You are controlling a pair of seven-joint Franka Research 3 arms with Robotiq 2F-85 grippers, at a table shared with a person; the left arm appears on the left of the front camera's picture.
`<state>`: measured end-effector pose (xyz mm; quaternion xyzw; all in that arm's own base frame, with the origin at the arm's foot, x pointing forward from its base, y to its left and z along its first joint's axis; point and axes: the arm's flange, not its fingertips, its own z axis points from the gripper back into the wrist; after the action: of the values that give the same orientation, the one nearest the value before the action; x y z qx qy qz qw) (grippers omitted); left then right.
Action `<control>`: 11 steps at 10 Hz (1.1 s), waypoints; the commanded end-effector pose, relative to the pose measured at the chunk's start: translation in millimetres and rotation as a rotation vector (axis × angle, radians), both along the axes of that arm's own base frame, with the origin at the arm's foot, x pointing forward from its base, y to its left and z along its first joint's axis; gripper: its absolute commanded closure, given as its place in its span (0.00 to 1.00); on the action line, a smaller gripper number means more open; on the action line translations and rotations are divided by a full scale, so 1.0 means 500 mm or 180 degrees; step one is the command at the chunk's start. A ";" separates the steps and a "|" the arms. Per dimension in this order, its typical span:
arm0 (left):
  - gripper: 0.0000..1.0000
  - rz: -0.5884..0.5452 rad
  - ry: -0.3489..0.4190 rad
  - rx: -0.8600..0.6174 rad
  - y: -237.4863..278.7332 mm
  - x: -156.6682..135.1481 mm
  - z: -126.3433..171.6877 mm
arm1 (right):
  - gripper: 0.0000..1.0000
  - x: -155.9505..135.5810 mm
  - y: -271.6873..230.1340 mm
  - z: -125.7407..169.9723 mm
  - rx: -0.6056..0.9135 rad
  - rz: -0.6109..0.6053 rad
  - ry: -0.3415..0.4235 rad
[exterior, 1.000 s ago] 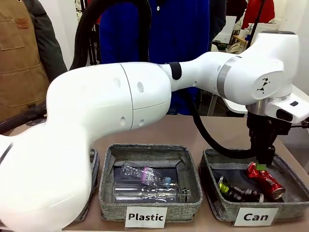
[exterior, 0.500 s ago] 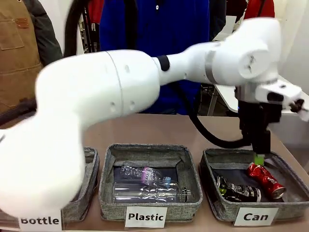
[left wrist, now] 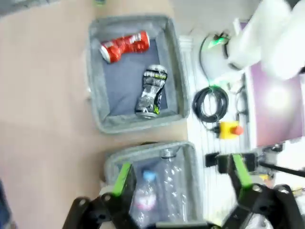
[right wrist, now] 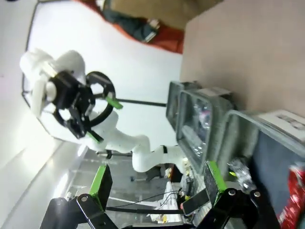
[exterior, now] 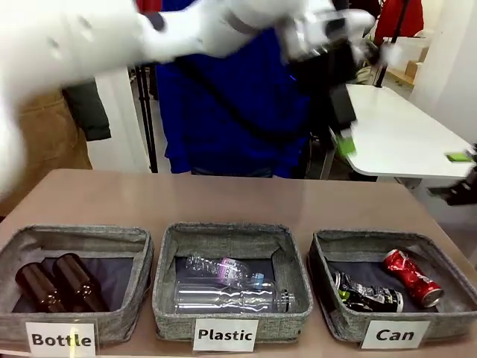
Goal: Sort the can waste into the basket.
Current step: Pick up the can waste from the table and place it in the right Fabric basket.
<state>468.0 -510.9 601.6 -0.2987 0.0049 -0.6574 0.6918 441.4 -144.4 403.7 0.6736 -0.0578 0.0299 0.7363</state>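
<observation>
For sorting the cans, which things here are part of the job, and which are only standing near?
Part of the job: red can, black can, "Can" basket.

Only near: "Plastic" basket with clear bottles; "Bottle" basket with brown bottles.

Three baskets in a row along the near table edge (exterior: 223,198). "Can" basket (exterior: 328,298) at right: two cans inside, one (exterior: 411,277) right of the other (exterior: 367,295). Middle basket (exterior: 168,287): plastic bottles (exterior: 227,287). Left basket (exterior: 134,298): glass bottles (exterior: 56,283). Left gripper (exterior: 345,142) raised above the baskets.
</observation>
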 end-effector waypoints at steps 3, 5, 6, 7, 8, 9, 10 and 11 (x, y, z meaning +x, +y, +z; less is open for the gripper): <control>0.00 0.0895 0.0506 -0.0888 0.628 -0.171 -0.203 | 0.00 0.041 0.259 0.026 -0.0179 0.0354 0.0224; 0.00 0.1442 0.0854 -0.1251 0.838 -0.193 -0.290 | 0.00 0.028 0.376 -0.001 -0.0144 0.0282 0.0454; 0.00 0.1669 0.1069 -0.1371 0.936 -0.206 -0.325 | 0.00 0.026 0.411 -0.003 -0.0142 0.0167 0.0478; 0.00 0.1694 0.1268 -0.1622 1.019 -0.221 -0.365 | 0.00 0.030 0.425 0.004 0.0002 0.0125 0.0495; 0.00 0.1960 0.1466 -0.1559 1.089 -0.248 -0.414 | 0.00 0.032 0.427 0.011 0.0115 -0.0001 0.0523; 0.00 0.2129 0.1670 -0.1551 1.141 -0.288 -0.462 | 0.00 0.036 0.413 0.022 0.0172 -0.0075 0.0570; 0.00 0.2266 0.1787 -0.1632 1.175 -0.316 -0.491 | 0.00 0.041 0.385 0.040 0.0212 -0.0013 0.0587; 0.00 0.2388 0.1754 -0.1878 1.205 -0.343 -0.517 | 0.00 0.049 0.347 0.051 0.0148 -0.0026 0.0515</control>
<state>294.8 66.8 347.2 -0.6158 -0.0767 -0.2456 0.7447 463.8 43.1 416.6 0.6903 -0.0047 -0.0231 0.7231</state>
